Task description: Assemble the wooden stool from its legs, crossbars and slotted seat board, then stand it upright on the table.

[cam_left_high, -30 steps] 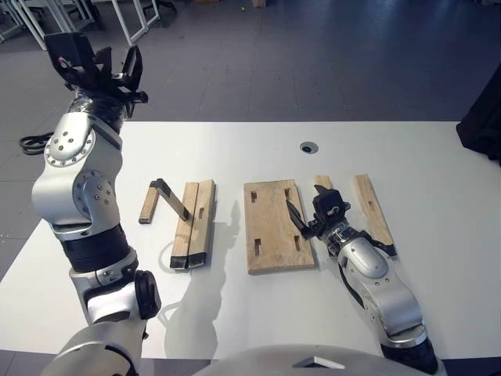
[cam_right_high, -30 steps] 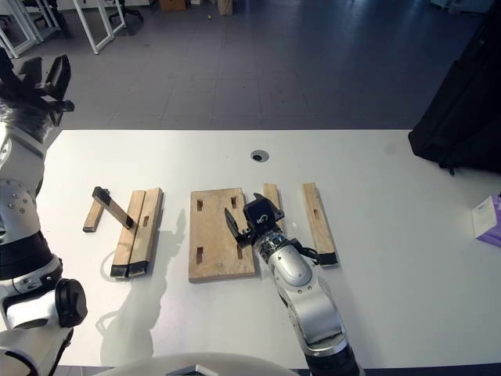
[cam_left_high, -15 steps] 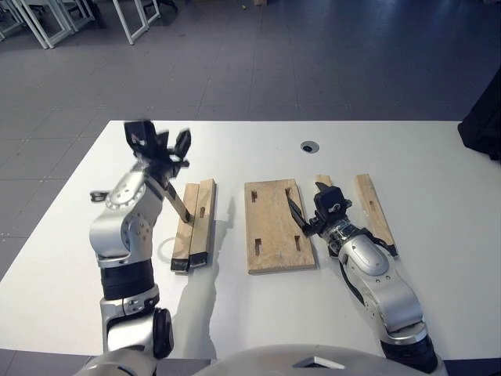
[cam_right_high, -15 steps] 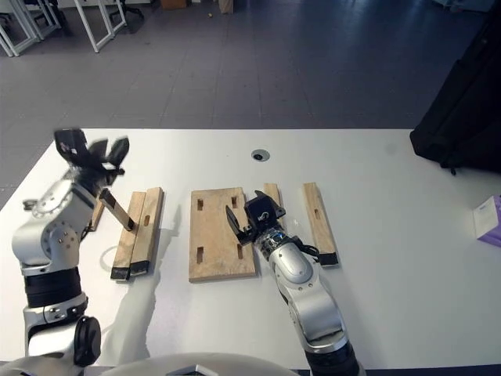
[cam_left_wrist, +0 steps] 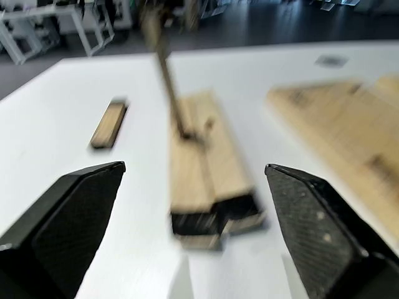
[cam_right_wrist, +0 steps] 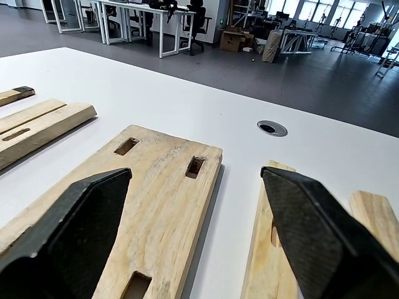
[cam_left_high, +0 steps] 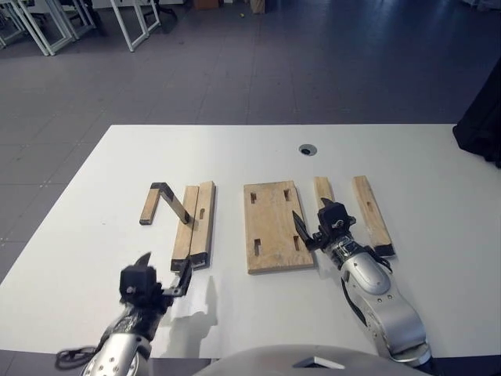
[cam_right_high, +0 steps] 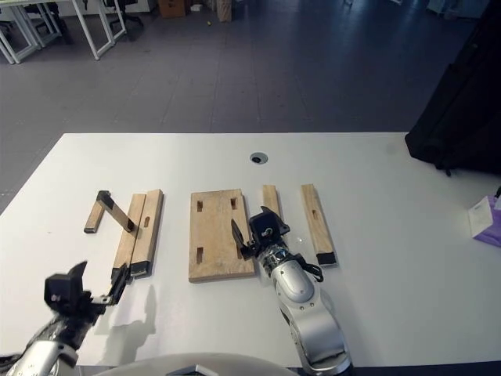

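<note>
— Where is the slotted seat board (cam_left_high: 278,225) found?

— It is laid flat at the middle of the white table (cam_left_high: 438,172), with its four slots turned up. A cable hole (cam_left_high: 308,149) is seen in the tabletop at about 1 o'clock from it.

— And the legs?

— A pair of legs (cam_left_high: 196,223) is laid side by side, touching, at 9 o'clock from the seat board, with the dark-capped ends turned toward 6 o'clock. Two more are placed at 3 o'clock: the inner leg (cam_left_high: 323,190) just beside the board's edge, the outer leg (cam_left_high: 371,213) set apart from it.

— Is a crossbar seen?

— A thin crossbar (cam_left_high: 174,204) is seen tilted, one end at the pair of legs and its dark end raised toward 10 o'clock. A short piece (cam_left_high: 148,207) is laid flat near that raised end; whether the two touch cannot be told.

— How is the left gripper held?

— The left gripper (cam_left_high: 166,264) is held low at 6 o'clock from the pair of legs, just short of their dark ends. Its fingers are spread wide and nothing is held between them.

— And the right gripper?

— The right gripper (cam_left_high: 311,218) is positioned at 3 o'clock on the seat board's edge, by the near end of the inner leg. Its fingers are spread apart and nothing is gripped; one finger is seen above the board, the other toward the inner leg.
</note>
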`<state>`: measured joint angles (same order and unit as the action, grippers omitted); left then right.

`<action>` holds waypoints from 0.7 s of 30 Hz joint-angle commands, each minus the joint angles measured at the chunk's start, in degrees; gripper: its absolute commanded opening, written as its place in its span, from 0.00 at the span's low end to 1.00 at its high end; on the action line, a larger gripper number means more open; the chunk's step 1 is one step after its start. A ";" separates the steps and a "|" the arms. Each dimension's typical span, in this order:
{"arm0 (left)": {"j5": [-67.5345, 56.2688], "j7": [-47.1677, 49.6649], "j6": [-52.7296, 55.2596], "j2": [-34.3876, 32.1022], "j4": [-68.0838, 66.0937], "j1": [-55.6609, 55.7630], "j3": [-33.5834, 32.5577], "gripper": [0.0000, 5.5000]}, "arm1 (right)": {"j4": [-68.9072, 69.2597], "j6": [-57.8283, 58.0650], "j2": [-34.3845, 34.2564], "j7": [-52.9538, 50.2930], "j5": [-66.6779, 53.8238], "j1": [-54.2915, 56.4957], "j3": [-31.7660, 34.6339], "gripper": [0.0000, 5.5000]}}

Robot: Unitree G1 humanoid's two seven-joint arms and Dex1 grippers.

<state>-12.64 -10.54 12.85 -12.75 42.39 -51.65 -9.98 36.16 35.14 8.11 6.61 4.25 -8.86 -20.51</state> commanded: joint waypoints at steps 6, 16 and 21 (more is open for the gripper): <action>3.08 -7.74 -1.03 -3.17 -26.85 3.05 4.01 0.76 | 1.11 0.97 0.98 1.43 -0.07 0.64 0.64 0.70; -1.88 -1.42 9.23 0.84 -38.75 22.04 2.90 0.67 | 0.37 1.87 1.69 3.70 -0.63 4.69 2.56 0.70; -3.89 -2.00 15.30 1.37 -37.85 21.79 4.74 0.52 | 0.18 1.95 1.00 3.90 -0.92 6.33 3.61 0.70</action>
<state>-14.99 -11.89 13.04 -13.96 12.52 -26.41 -9.83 36.50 35.33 9.65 10.38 4.23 -4.64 -18.64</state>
